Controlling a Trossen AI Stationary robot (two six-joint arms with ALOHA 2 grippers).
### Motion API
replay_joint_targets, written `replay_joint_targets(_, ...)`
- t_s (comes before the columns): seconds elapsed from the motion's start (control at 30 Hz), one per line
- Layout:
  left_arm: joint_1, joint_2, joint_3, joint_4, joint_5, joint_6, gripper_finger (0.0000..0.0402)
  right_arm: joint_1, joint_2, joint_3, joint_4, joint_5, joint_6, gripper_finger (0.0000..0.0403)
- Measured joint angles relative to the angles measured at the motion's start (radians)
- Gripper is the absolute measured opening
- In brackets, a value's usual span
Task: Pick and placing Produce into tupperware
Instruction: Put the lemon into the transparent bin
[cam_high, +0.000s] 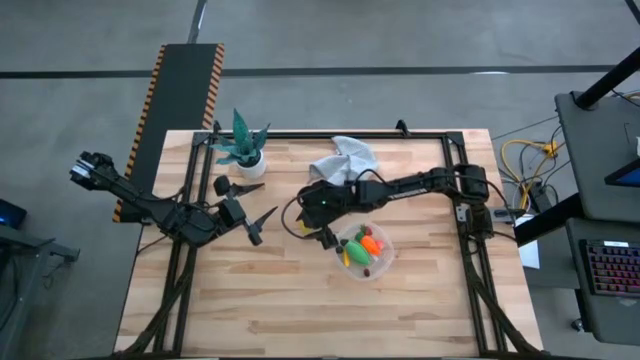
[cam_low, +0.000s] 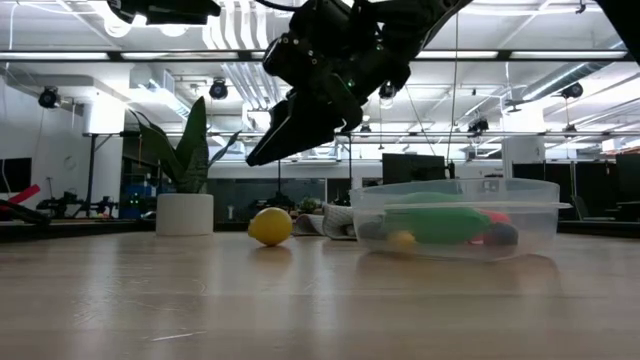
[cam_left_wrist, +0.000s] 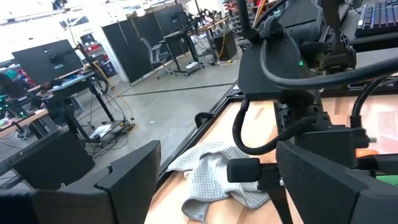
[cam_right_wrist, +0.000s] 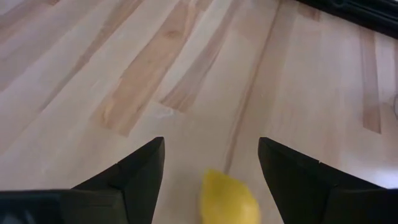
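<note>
The yellow lemon (cam_low: 270, 226) rests on the wooden table, left of the tupperware (cam_low: 455, 220) in the low view. This clear round tupperware (cam_high: 381, 262) holds an orange carrot (cam_high: 372, 242), a green piece (cam_high: 355, 249) and smaller pieces. My right gripper (cam_low: 262, 150) hangs open above the lemon, slanting down. In the right wrist view its fingers (cam_right_wrist: 143, 168) stand on either side of the lemon (cam_right_wrist: 229, 198) without touching it. My left gripper (cam_high: 266, 200) waits open at the table's left, held level.
A grey cloth (cam_high: 345, 160) lies crumpled at the far middle of the table. A green plant in a white pot (cam_high: 243, 152) stands at the far left. Black frame rails (cam_high: 470, 260) run along the table's sides. Bare wood lies toward the near edge.
</note>
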Motion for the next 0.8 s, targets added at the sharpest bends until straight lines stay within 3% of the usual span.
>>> replay_joint_targets(0.8, 0.001, 0.000, 0.000, 0.000, 0.000, 0.000, 0.0301, -0.021, 0.015, -0.025, -0.031, -0.002, 0.057, 0.0258)
